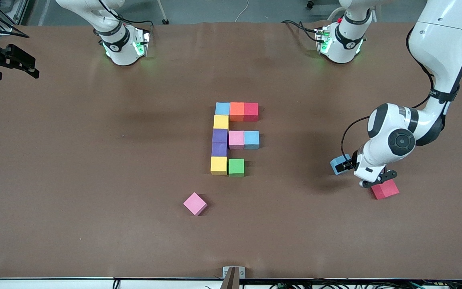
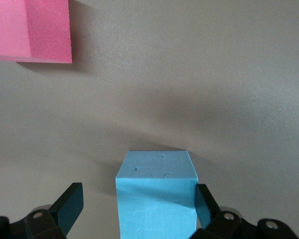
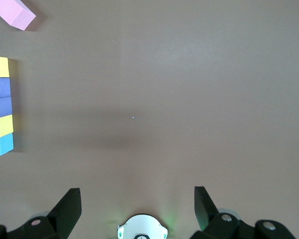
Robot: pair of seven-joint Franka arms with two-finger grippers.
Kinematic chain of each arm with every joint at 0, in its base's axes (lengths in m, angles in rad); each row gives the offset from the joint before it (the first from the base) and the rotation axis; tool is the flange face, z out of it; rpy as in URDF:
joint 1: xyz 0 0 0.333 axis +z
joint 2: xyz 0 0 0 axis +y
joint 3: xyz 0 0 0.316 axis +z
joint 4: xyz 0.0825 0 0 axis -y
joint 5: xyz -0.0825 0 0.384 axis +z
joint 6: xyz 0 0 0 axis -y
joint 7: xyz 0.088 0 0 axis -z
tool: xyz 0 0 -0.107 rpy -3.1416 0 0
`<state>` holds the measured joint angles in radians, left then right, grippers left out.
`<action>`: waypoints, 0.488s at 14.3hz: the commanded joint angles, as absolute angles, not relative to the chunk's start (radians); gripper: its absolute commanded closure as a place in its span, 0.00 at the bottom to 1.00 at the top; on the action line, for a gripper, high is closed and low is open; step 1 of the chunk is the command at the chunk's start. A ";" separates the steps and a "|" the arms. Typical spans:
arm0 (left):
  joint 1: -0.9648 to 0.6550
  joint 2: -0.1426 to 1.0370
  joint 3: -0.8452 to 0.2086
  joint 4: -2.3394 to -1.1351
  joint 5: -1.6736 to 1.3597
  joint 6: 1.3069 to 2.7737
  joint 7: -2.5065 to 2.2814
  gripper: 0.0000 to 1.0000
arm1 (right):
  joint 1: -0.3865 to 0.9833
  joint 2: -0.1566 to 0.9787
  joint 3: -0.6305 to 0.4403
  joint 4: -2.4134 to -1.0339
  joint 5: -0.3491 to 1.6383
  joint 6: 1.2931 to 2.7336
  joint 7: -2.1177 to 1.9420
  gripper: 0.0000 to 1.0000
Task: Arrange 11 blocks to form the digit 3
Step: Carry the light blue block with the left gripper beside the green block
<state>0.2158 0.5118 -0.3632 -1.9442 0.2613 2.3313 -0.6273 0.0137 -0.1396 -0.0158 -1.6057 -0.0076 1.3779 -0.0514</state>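
The digit 3 (image 1: 231, 138) lies mid-table as touching blocks: blue, orange and red in the row farthest from the front camera, then a column of yellow, two purple and yellow. Pink and blue branch off the middle, and green (image 1: 236, 167) off the nearest row. My left gripper (image 1: 349, 164) (image 2: 137, 199) is low, toward the left arm's end of the table. It is open around a loose blue block (image 1: 338, 164) (image 2: 157, 196); one finger touches it, the other stands apart. A loose red block (image 1: 385, 189) (image 2: 30, 30) lies just nearer the camera. My right gripper (image 1: 26, 66) (image 3: 137, 196) waits open and empty at the right arm's end.
A loose pink block (image 1: 195, 203) (image 3: 14, 14) lies nearer the front camera than the figure. The right wrist view shows the figure's column (image 3: 0, 104) and the right arm's base (image 3: 142, 229).
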 commanded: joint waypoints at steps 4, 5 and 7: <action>0.227 0.482 -0.374 -1.956 0.275 2.342 -0.638 0.00 | 0.009 -0.156 -0.012 -1.617 -0.011 1.382 -0.058 0.00; 0.227 0.480 -0.376 -1.954 0.273 2.339 -0.638 0.00 | 0.009 -0.156 -0.012 -1.618 -0.011 1.381 -0.058 0.00; 0.227 0.483 -0.383 -1.956 0.273 2.339 -0.658 0.00 | 0.009 -0.156 -0.012 -1.618 -0.011 1.379 -0.058 0.00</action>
